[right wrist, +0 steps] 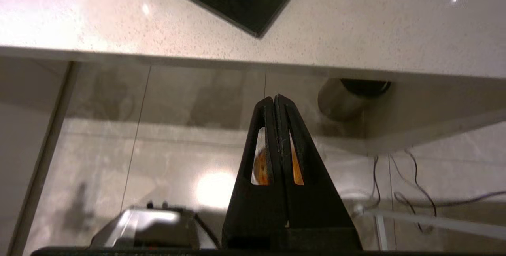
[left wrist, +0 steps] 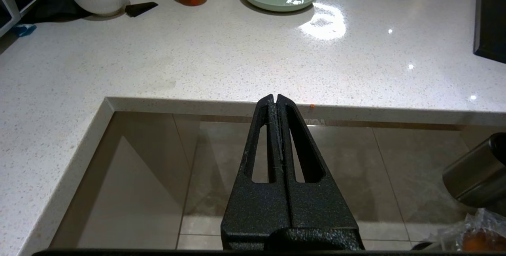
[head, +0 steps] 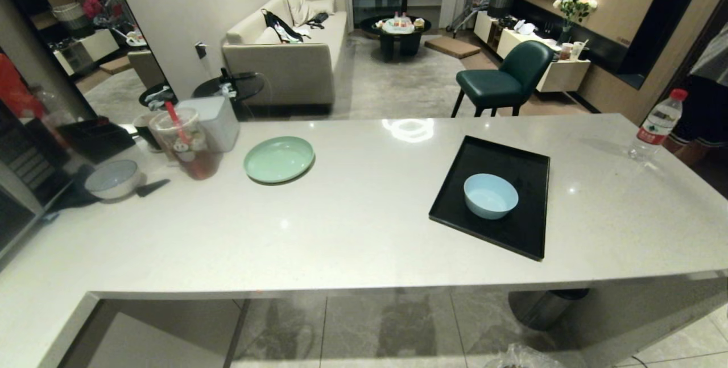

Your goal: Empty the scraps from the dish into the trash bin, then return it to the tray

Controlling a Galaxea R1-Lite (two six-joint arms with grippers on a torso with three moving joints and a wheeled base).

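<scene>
The small round pale blue dish sits empty on the flat black rectangular tray, right of centre; left gripper and right gripper are both pressed closed, holding nothing.

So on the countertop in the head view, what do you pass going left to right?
White-grey bowl → iced drink cup → green plate → tray, with the blue dish on it → water bottle.

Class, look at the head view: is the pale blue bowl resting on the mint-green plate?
No, the pale blue bowl sits on the black tray, well apart from the mint-green plate.
</scene>
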